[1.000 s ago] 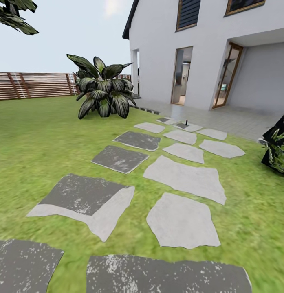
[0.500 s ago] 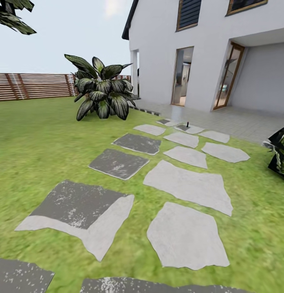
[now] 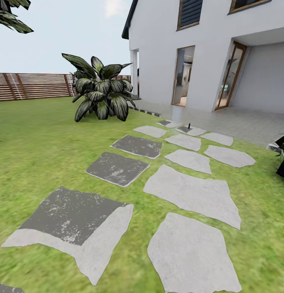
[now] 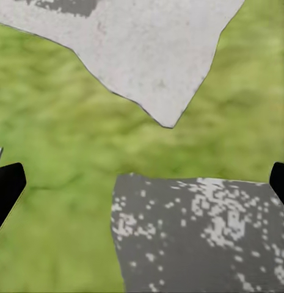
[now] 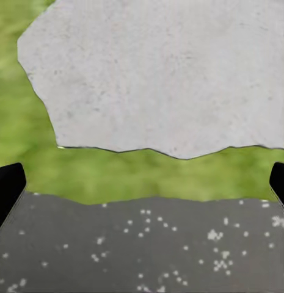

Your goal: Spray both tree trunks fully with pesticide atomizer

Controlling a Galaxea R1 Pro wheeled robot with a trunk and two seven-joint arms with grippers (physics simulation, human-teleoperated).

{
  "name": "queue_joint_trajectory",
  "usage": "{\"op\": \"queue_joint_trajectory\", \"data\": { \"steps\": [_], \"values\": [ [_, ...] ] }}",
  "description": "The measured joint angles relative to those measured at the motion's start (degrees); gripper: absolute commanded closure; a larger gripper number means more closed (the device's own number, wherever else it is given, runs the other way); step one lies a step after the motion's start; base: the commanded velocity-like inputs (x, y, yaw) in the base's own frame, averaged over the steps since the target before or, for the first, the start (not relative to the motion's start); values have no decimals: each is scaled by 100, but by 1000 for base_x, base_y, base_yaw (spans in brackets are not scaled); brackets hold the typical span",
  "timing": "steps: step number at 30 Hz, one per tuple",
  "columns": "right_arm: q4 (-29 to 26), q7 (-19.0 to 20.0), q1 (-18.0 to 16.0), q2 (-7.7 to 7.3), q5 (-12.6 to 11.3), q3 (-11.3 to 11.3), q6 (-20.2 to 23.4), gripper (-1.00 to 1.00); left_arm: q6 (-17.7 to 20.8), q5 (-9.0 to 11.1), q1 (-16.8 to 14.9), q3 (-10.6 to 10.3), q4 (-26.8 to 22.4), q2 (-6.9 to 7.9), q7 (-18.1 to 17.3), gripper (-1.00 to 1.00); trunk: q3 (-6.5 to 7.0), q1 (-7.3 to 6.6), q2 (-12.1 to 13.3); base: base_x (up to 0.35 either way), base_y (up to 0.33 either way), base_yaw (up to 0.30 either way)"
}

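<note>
Camera advanced along floor [image 3: 190, 191]; pesticide atomizer [image 3: 189, 125] upright, far ahead, slightly right. Left gripper [image 4: 142, 183], right gripper [image 5: 142, 183]: spread wide, empty.

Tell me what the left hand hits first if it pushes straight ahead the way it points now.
Probably the ground: the left hand points down at a grass strip beside the dark grey stone slab. Nothing shows in between, though depth is unclear.
</note>
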Motion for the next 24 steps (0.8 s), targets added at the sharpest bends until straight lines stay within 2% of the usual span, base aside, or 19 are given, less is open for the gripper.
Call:
{"op": "queue_joint_trajectory", "data": {
  "steps": [24],
  "values": [
    [0, 0, 0, 0, 0, 2, 0, -100, 0, 0, 0, -2, 0, 0, 0, -100, 0, 0, 0, 339, 0, 0]
  ]
}}
